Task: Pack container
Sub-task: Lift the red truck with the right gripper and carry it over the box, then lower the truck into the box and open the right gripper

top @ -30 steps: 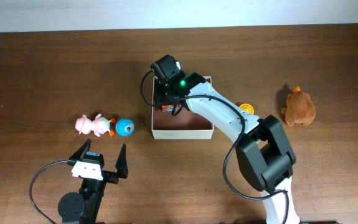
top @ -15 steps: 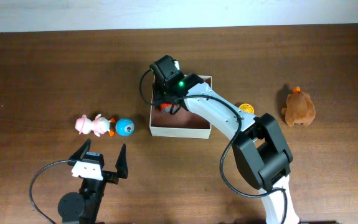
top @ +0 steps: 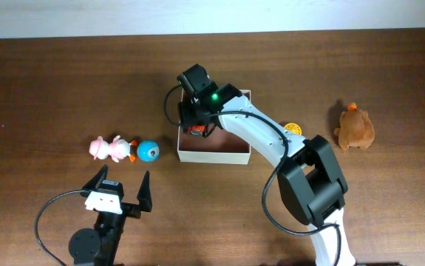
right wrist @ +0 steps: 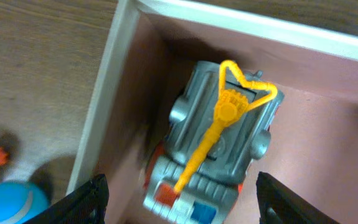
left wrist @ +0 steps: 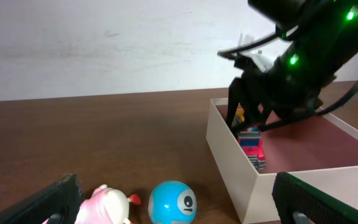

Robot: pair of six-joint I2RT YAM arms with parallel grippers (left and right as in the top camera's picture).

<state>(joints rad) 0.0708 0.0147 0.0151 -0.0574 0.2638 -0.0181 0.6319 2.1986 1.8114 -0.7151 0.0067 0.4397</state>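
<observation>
Now our right jaws stand released over the toy truck (right wrist: 219, 143), which lies in the container's (top: 216, 157) far-left corner; our left jaws gape empty. Next, we judge: fetch the blue ball (top: 148, 151) left of the container.

A white-shelled right arm (top: 260, 137) with black joint blocks is being shown, a green light (top: 215, 98) glowing on its black wrist housing. A thin black cable (top: 47, 205) is being looped beside the black left gripper (top: 122, 177), which is being topped by a white plate (top: 103, 196).
</observation>
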